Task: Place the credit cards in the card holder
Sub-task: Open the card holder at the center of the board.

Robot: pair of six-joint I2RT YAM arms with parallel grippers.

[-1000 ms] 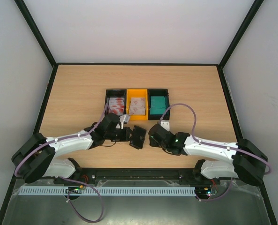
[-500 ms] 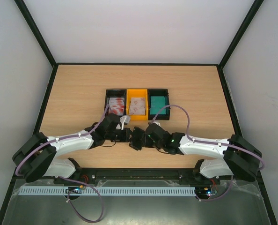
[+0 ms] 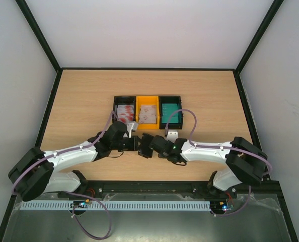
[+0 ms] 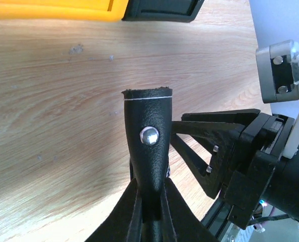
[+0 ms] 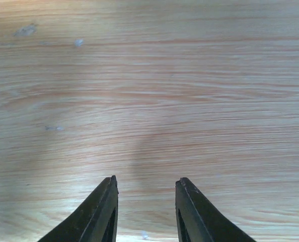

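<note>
Card holder (image 4: 148,136) pinched between left fingers (image 4: 123,222), right fingers (image 5: 101,212) parted

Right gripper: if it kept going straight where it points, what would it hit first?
Probably the table: ahead of the open right gripper, its own camera shows only wood. From above, the card holder held by the left gripper sits close beside it, so depth is unclear.

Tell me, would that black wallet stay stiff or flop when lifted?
Probably floppy: the card holder looks like soft leather, its strap curving where the left jaws pinch it. Likely light, being so thin. Its leathery surface should grip rather than slip.
</note>
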